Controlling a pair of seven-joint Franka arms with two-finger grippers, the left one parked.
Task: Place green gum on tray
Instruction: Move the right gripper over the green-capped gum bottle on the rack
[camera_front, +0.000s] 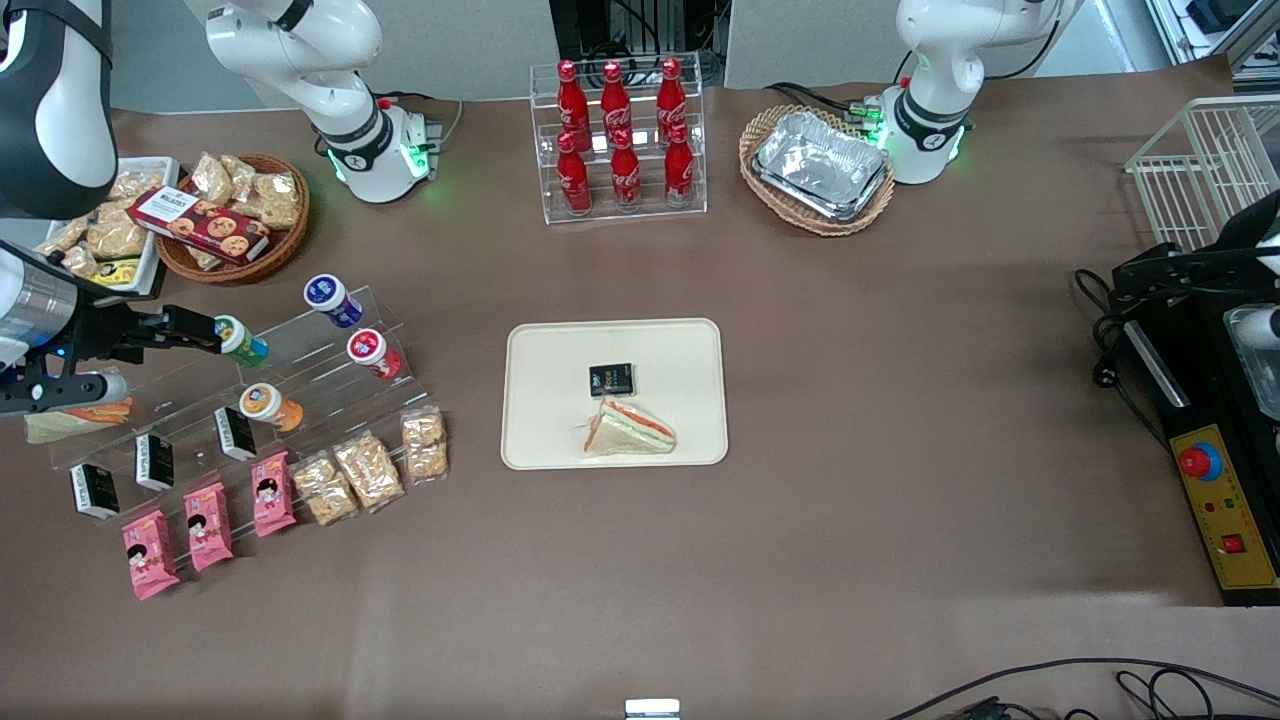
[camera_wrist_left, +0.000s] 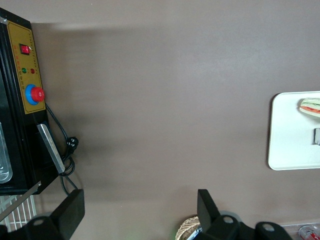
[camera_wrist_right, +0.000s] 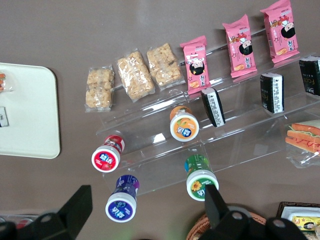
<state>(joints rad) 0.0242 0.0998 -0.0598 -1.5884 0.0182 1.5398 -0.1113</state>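
High front overview, two downward wrist views sharing tray (camera_front: 520, 345)

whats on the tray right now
On the tray: a small black packet and a wrapped sandwich. Whatever lies under them is hidden. The green gum sits on the acrylic shelf by the open gripper.

Coca-Cola script on red bottles (camera_front: 615, 135); other labels too small to read.

We see even, bright overhead light on the brown table (camera_front: 900, 400), with soft shadows beside the tray (camera_front: 690, 345). Glare flashes off the foil trays (camera_front: 822, 163) near the cola bottles (camera_front: 620, 140). The claw (camera_wrist_right: 145, 210) looks dark and slightly soft; the green gum (camera_wrist_right: 201, 179) beside it stays sharp.
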